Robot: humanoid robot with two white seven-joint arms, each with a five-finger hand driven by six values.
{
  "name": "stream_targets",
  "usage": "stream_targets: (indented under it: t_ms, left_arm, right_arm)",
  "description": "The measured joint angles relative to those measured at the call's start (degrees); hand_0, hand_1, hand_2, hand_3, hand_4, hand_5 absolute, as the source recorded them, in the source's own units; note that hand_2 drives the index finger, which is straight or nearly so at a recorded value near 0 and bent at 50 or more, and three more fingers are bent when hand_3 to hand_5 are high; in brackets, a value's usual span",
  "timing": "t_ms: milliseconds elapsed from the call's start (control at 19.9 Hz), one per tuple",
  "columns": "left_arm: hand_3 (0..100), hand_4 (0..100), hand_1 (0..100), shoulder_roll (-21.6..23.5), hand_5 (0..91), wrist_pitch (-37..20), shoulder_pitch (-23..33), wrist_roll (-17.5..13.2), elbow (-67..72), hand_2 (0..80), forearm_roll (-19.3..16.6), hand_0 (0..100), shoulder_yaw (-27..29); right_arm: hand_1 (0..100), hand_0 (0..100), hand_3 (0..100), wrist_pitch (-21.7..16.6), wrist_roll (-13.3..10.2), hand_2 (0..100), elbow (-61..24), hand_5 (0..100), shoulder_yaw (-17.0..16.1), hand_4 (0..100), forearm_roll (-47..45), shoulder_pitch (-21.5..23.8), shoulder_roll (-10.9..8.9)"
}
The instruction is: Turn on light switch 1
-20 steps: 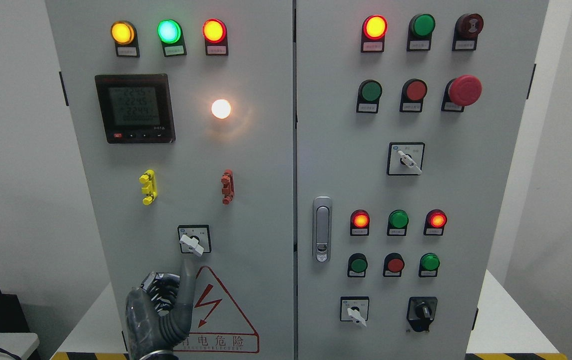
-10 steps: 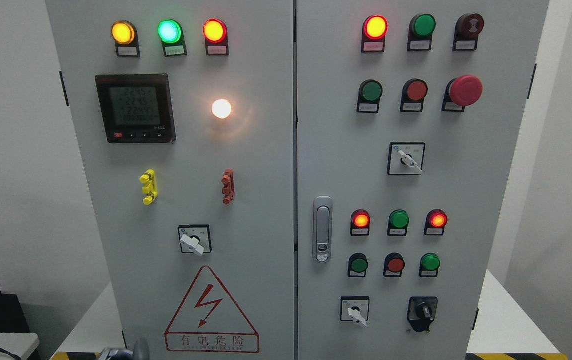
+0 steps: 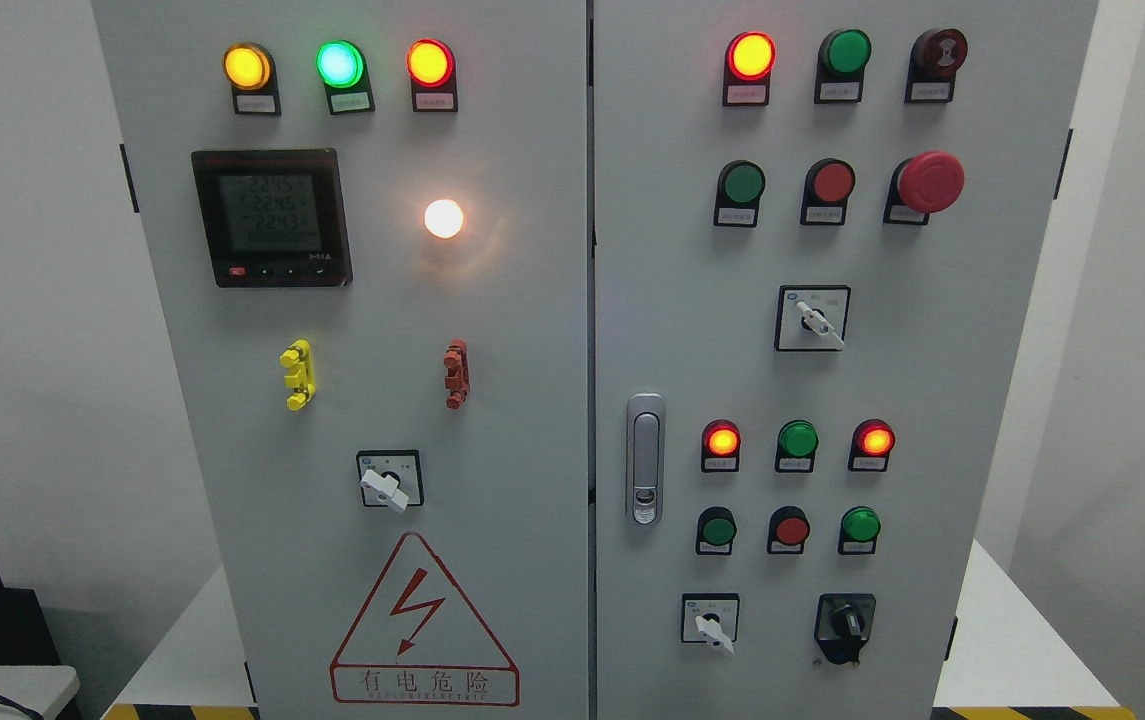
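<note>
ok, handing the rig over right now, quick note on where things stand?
Hands: neither hand is in the head view.
Job's things: rotary switch sits low on the left door, above the warning triangle; its white lever points down-right. The bulb right of the meter is glowing.
Done: judging by the lit bulb, the light looks switched on.
Left: probably nothing, though I cannot read the labels to confirm this is switch 1. Check that before touching the selectors on the right door.
</note>
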Motion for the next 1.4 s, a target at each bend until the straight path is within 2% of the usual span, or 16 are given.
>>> stream_targets:
  t_ms: [201, 301, 451, 652, 902, 1103, 1404]
  left_arm:
    - [24, 32, 21, 1.6, 2.5, -3.6, 2.1, -4.6, 14.1, 11.2, 0.2, 18, 5.0]
    - [12, 20, 16, 2.6, 0.0, -3.8, 2.6, -6.2, 21.8, 0.4, 0.2, 22, 6.6]
    - [3, 12, 13, 3.7, 0.0, -1.2, 2.5, -7.4, 32.0, 0.0, 0.2, 26, 7.0]
    - [0, 1, 12, 4.5, 0.0, 7.5, 1.3, -7.9, 43.1, 0.0, 0.1, 28, 4.3]
    - [0, 0, 7, 4.6, 0.0, 14.0, -1.0, -7.7, 52.6, 0.0, 0.0, 31, -1.3]
    - [0, 0, 4, 4.3, 0.0, 16.8, -2.8, -6.2, 57.6, 0.0, -0.1, 32, -5.7]
    - [0, 0, 3, 3.6, 0.0, 17.5, -4.9, -4.9, 63.2, 0.0, -0.2, 32, -10.5]
  right_arm:
    - [39, 12, 0, 0.0, 0.0, 0, 0.0, 0, 0.0, 0, 0.0, 0.0, 0.00]
    - [39, 12, 0, 0.0, 0.0, 0, 0.0, 0, 0.0, 0, 0.0, 0.0, 0.00]
    - [39, 12, 0, 0.0, 0.0, 0, 0.0, 0, 0.0, 0, 0.0, 0.0, 0.00]
    - [39, 12, 0, 0.0, 0.0, 0, 0.0, 0, 0.0, 0, 0.0, 0.0, 0.00]
    - [39, 12, 0, 0.0, 0.0, 0, 0.0, 0, 0.0, 0, 0.0, 0.0, 0.00]
    - [39, 12, 0, 0.0, 0.0, 0, 0.0, 0, 0.0, 0, 0.0, 0.0, 0.00]
    - [39, 12, 0, 0.0, 0.0, 0, 0.0, 0, 0.0, 0, 0.0, 0.0, 0.00]
